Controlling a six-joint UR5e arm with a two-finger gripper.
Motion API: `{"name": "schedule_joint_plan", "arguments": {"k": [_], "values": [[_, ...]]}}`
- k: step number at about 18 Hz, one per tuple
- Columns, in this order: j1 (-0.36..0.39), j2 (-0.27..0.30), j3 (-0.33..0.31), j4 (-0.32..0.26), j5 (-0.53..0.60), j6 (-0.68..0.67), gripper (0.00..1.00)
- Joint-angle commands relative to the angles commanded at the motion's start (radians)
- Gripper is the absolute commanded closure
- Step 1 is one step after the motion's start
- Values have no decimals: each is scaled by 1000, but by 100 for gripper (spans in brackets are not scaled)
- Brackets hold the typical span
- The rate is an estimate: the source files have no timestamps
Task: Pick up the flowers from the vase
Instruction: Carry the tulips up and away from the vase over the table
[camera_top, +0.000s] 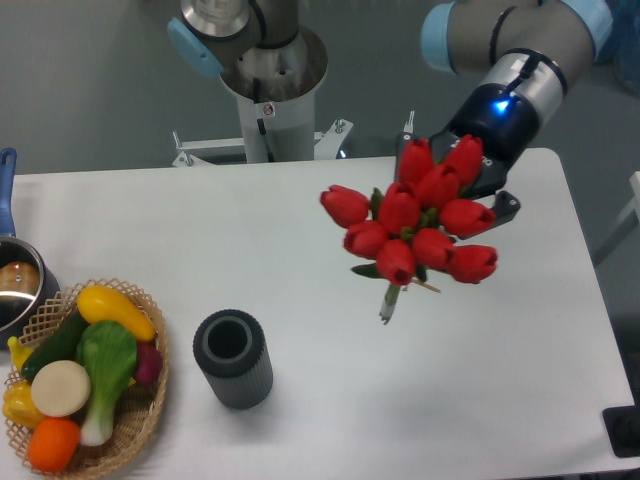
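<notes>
1. Task status: flowers (420, 225) are out of the vase (233, 358) and up in the air, well apart from it, over the right part of the white counter (300, 240). Stem ends hang free, touching nothing. Judging from this, the pick-up itself looks done; what's left is at most carrying or holding.
2. Hand (478, 190): sits behind the buds at upper right, mostly hidden by them. Fingers closed on the bunch, as far as I can tell, since nothing else supports it. Blue light is on at the wrist.
3. Vase: upright near the front left-centre of the counter, opening looks empty, no stems inside.
4. Wicker basket (140, 425) at front left, just beside the vase but not touching it: holds produce incl. a yellow squash (115, 310), a green-white leafy veg (105, 365), an orange (52, 443), a pale round slice (60, 388), and a dark green veg (55, 347).
5. Pot (15, 290) w/ blue handle at the left edge, partly cut off; something brownish inside, can't tell what.
</notes>
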Motion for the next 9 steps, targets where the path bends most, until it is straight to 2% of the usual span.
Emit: {"name": "schedule_joint_plan", "arguments": {"k": [9], "values": [[18,3,-11,3,0,3,69]]}}
